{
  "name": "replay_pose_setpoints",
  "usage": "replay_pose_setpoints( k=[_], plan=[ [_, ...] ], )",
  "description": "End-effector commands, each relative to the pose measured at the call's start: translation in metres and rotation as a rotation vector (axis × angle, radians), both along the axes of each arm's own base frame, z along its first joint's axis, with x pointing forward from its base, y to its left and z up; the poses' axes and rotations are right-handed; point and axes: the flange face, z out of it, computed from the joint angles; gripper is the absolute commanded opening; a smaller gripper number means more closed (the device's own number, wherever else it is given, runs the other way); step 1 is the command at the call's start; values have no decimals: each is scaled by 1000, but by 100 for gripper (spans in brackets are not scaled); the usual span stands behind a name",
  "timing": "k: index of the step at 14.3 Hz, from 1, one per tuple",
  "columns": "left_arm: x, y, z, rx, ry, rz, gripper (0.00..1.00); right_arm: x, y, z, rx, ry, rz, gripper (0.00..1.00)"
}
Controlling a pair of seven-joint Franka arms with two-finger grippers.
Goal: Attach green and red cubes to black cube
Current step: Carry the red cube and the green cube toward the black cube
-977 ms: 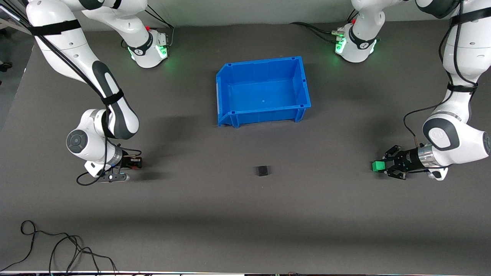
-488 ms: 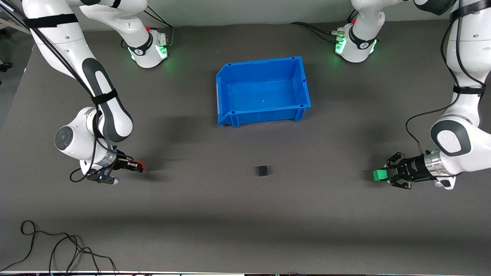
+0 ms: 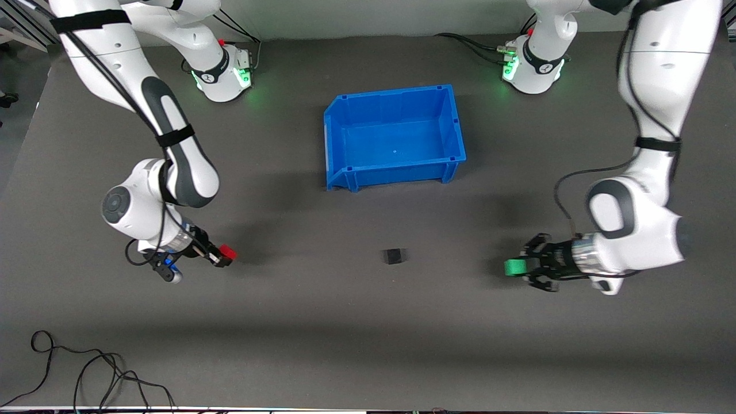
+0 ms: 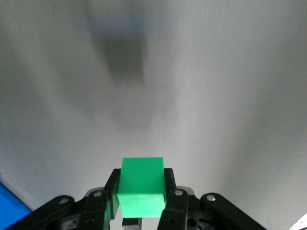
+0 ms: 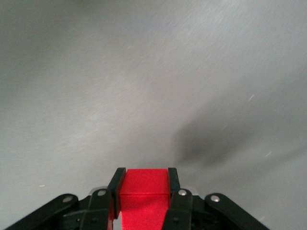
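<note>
The black cube (image 3: 394,256) sits on the grey mat, nearer the front camera than the blue bin. My left gripper (image 3: 517,267) is shut on the green cube (image 3: 513,267) and holds it above the mat toward the left arm's end, pointing at the black cube. The green cube shows between the fingers in the left wrist view (image 4: 141,187). My right gripper (image 3: 223,255) is shut on the red cube (image 3: 227,252) above the mat toward the right arm's end. The red cube shows between the fingers in the right wrist view (image 5: 143,191).
An open blue bin (image 3: 336,135) stands farther from the front camera than the black cube, with nothing in it. A black cable (image 3: 86,374) lies coiled near the front edge at the right arm's end.
Both grippers have moved inward toward the black cube with their cubes. The left gripper moved much farther than the right. The black cube has not moved.
</note>
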Motion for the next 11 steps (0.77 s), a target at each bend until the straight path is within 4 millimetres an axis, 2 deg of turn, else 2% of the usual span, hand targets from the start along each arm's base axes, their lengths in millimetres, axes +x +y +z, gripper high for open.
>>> replay_pose_setpoints(
  k=[1,3,4,6,8,11],
  plan=[
    [-5,-57,1,16,-5,23,21,8,31,3,28,17,-150,0],
    [-15,-104,-2,27,-8,28,21,11,64,-1,44,40,-275,0],
    [-20,-124,-5,33,-12,45,21,12,85,-3,47,51,-330,0],
    [-31,-159,-16,45,-18,68,21,18,111,-4,66,69,-465,0],
    [-41,-187,-28,56,-30,71,21,19,144,-9,68,106,-533,0],
    [-55,-215,-55,78,-60,71,21,18,179,-10,68,146,-652,0]
  ],
)
